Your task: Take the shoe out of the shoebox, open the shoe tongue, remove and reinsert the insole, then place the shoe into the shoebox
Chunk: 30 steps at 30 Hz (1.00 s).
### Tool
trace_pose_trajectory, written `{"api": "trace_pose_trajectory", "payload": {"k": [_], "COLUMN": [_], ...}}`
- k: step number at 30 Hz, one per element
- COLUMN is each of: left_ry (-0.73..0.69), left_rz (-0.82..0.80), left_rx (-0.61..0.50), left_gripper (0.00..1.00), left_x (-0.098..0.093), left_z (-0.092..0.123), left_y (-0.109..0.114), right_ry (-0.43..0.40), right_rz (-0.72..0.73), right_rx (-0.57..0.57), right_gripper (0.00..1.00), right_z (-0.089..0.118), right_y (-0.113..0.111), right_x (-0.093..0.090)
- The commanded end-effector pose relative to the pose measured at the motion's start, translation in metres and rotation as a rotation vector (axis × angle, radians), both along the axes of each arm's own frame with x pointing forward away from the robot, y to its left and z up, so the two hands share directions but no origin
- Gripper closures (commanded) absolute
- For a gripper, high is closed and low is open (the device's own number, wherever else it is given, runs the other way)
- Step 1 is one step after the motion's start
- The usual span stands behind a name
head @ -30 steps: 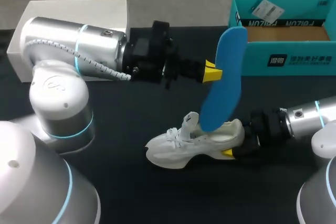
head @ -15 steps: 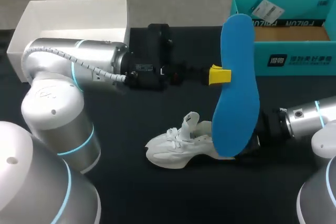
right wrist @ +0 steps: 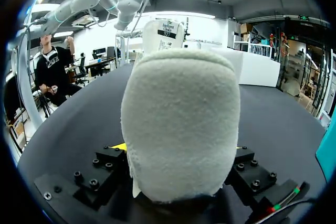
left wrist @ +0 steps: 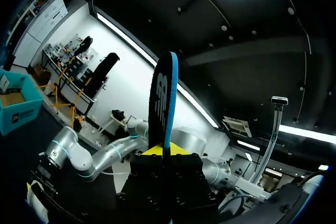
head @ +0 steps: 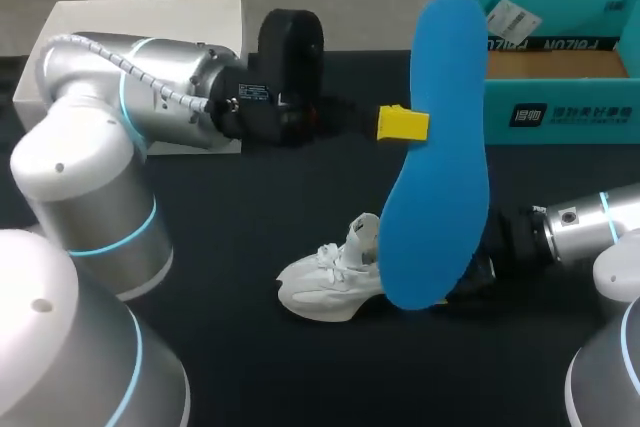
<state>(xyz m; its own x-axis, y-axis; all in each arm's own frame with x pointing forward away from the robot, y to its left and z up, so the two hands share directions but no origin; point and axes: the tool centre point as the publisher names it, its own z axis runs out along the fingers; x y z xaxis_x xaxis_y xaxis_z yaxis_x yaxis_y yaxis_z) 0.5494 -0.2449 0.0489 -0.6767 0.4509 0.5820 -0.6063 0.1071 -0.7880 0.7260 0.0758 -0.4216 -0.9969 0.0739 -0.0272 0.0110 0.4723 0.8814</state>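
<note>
**Insole held up over the shoe, with the shoe's heel gripped from the right**

On the black counter [head: 250, 347] a white box [head: 140, 22] sits at ten o'clock, behind the left arm [head: 130, 97], which reaches level toward the middle. The left gripper [head: 403, 124] is narrow, pinching the blue insole [head: 437, 167] by its edge. The head view shows the insole's broad face; the left wrist view shows it edge-on, rising from between the fingers. The white shoe [head: 325, 282] stands on its sole just below centre, toe toward nine o'clock. The insole hides its heel in the head view, but the right wrist view shows the padded heel filling the right gripper [right wrist: 180, 148], clamped from both sides. The right arm [head: 590, 222] enters at four o'clock. The teal shoebox [head: 560, 112] stands open at two o'clock.
</note>
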Motion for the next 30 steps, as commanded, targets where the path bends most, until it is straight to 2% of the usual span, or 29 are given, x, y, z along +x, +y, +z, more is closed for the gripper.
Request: {"api": "trace_pose_trajectory", "payload": {"k": [1,9,17,30], "left_ry": [0.006,0.008,0.007,-0.001], "left_rz": [-0.019,-0.022,-0.008,0.073], "left_rx": [-0.001,-0.037,-0.038,-0.080], "left_gripper": [1.00,1.00,1.00,1.00], "left_x": [-0.008,-0.023,-0.039,-0.040], "left_z": [0.011,0.032,0.043,0.044], "left_y": [0.004,0.011,0.016,0.018], "right_ry": [-0.001,-0.001,-0.001,-0.001], "right_rz": [-0.001,-0.001,-0.001,-0.001], "right_rx": [-0.003,-0.003,-0.003,-0.003], "right_gripper": [1.00,1.00,1.00,1.00], "right_z": [0.000,0.000,0.000,0.000], "right_y": [0.001,0.001,0.001,0.001], "right_x": [-0.001,-0.001,-0.001,-0.001]}}
